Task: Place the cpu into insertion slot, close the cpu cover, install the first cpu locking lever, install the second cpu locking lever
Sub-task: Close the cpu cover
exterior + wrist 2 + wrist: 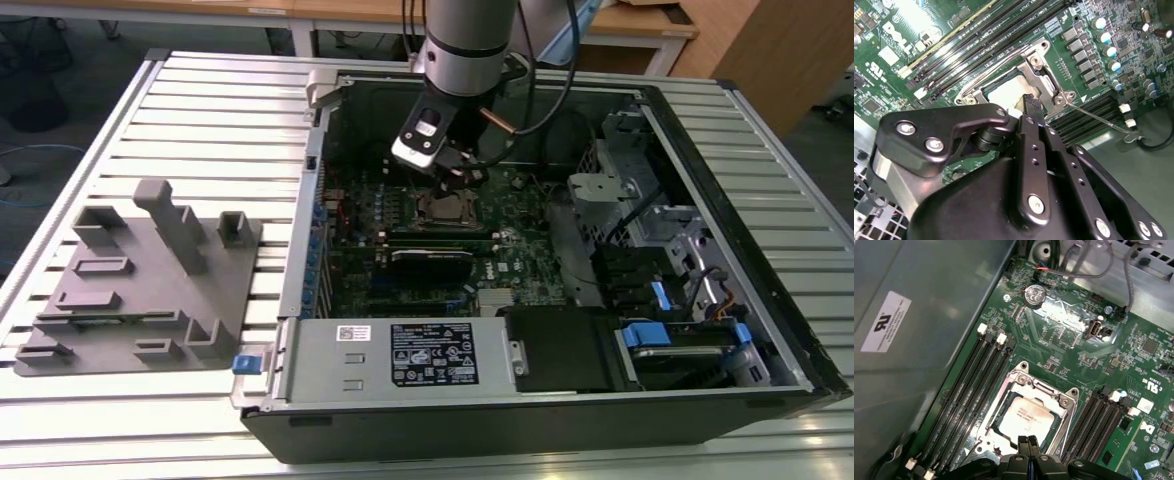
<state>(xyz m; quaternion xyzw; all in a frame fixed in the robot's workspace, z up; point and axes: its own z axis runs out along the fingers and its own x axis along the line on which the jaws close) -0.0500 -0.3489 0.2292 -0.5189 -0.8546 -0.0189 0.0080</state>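
silver cpu lies flat in insertion slot.

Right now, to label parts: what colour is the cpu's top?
The cpu: silver-grey, best in first wrist view.

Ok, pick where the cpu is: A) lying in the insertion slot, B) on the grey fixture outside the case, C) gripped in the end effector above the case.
A: in the first wrist view the cpu lies flat in the insertion slot, the end effector beside its edge.
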